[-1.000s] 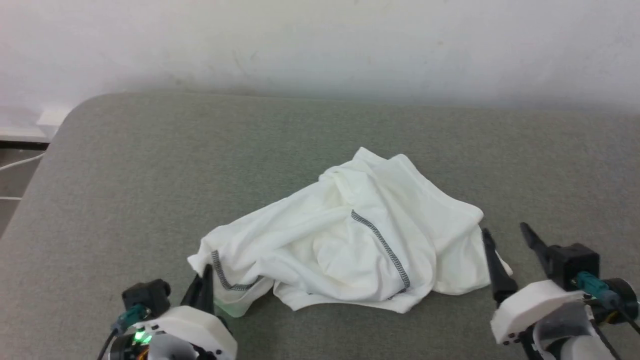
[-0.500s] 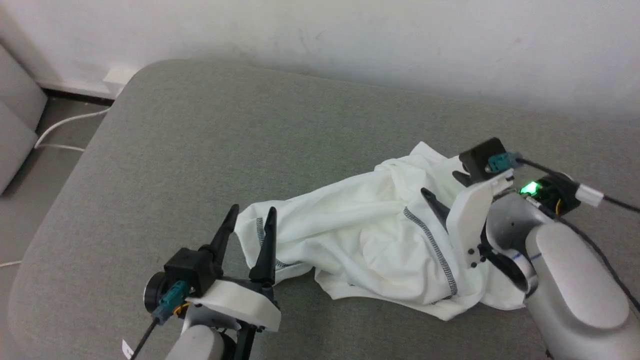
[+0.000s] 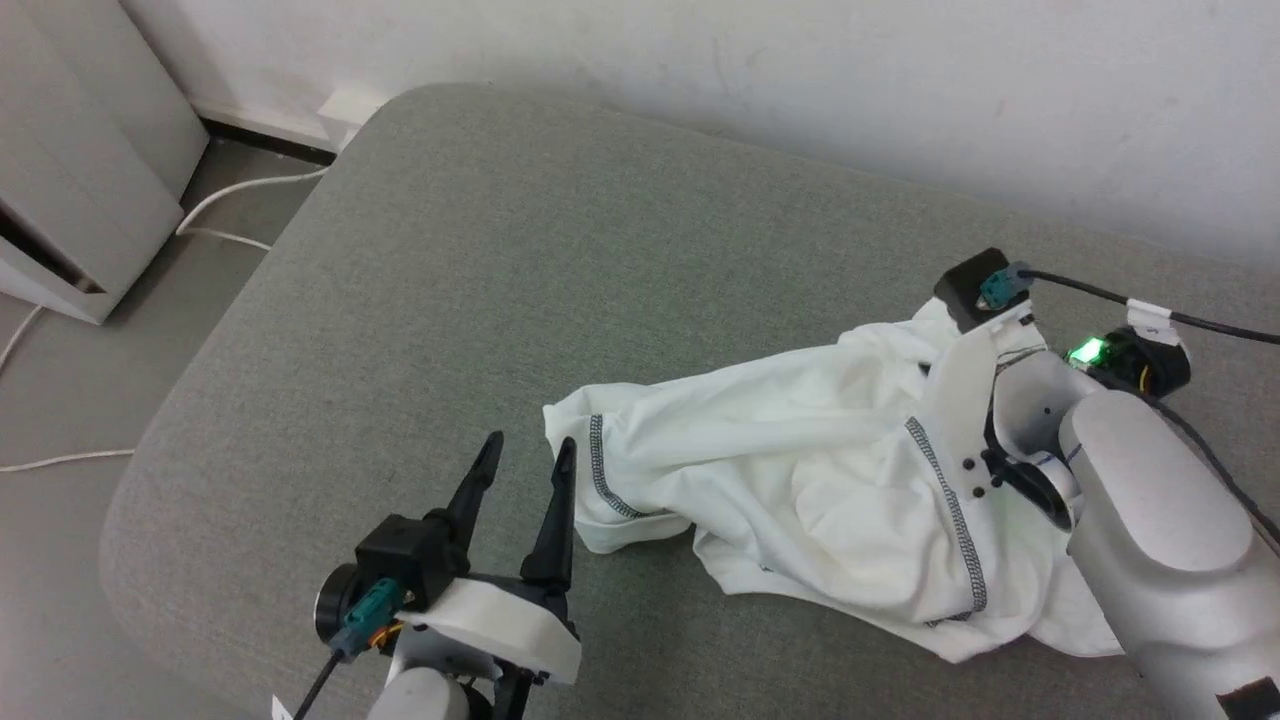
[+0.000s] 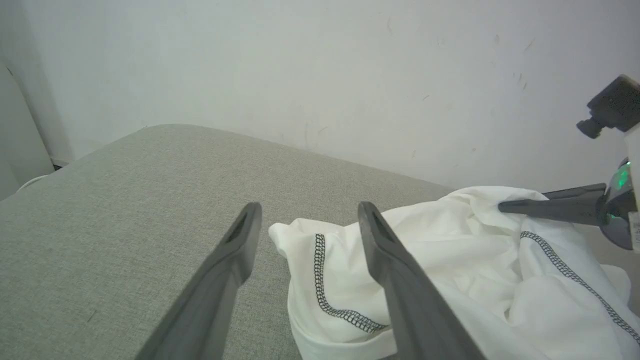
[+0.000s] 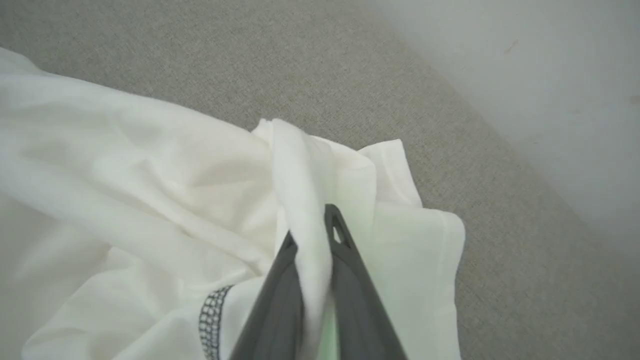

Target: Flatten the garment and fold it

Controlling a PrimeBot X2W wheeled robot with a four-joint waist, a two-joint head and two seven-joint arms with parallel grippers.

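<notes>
Light was soft and even, shadows faint; the right wrist view blurred far left of the right claw (image 5: 310,222).

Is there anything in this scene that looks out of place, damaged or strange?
Only the shirt: it lies crumpled in a heap on the grey cushion, not flat. The right tool pinches a raised fold at its far end; the left tool stands open near its stitched edge. No damage shows.

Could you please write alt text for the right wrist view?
The right gripper is shut on a raised fold of the white garment, which lies crumpled on a grey cushion; a pale wall is at upper right.
</notes>
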